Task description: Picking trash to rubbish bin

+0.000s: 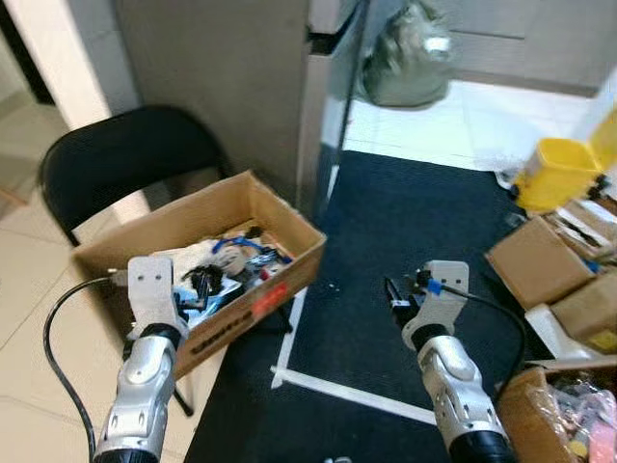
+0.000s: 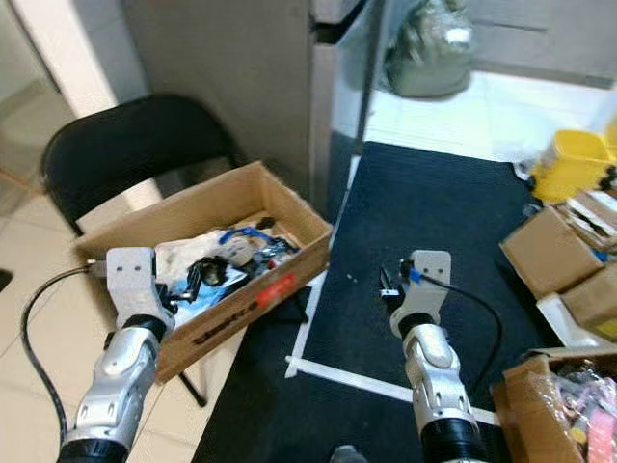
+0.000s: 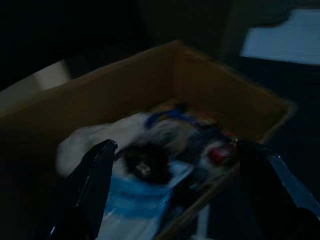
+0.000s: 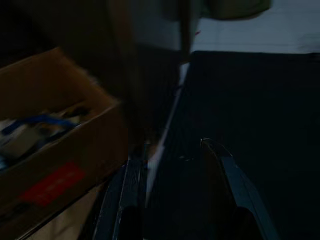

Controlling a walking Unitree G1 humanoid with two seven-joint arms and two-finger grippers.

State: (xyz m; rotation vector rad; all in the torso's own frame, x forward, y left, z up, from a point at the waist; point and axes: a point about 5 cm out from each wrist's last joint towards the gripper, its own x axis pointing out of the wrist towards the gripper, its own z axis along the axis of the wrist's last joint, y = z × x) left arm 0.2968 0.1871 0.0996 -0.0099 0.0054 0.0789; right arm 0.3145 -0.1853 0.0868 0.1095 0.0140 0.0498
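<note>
My left gripper (image 3: 175,195) hangs over the near edge of the cardboard box (image 1: 280,217), fingers spread wide w/ nothing between them. The box sits on a black folding chair (image 1: 116,154) to my left, full of trash (image 1: 217,270): white bag, blue strips, black bits. My right gripper (image 4: 175,190) is out over the dark mat (image 1: 415,222), right of the box, fingers parted, empty. White tape line (image 1: 347,391) on the mat near me. Yellow tub (image 1: 557,174) and more cartons (image 1: 535,260) far right; a grey-green sack (image 1: 410,58) far back.
</note>
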